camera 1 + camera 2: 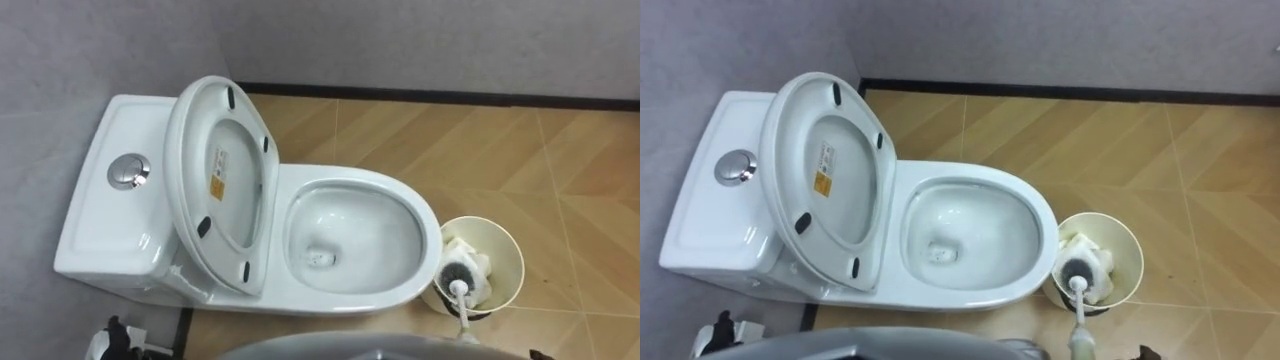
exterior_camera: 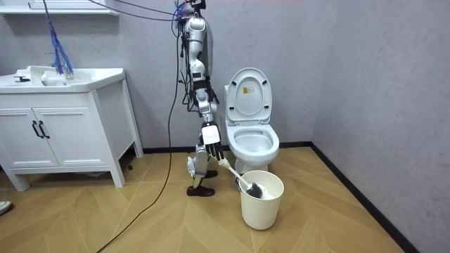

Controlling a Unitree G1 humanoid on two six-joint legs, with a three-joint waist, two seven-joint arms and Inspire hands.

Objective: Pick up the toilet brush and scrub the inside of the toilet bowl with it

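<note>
Room view: beside the open toilet (image 2: 254, 156), the robot's right hand (image 2: 211, 147) is curled round the toilet brush (image 2: 239, 177), whose head sits in the bin (image 2: 261, 207) at the right, likely to catch drips. The left hand (image 1: 118, 338) hangs low, its grip impossible to tell.

Bright, even room light; soft sheen on the toilet lid (image 1: 200, 130), faint shadows.

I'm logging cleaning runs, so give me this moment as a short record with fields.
toilet: seat up, bowl open
toilet brush: head down in the bin, among white paper
bin: on the floor beside the bowl's front
right hand: curled round the brush's handle
left hand: low, near the tank
stage: brushing likely over
</note>
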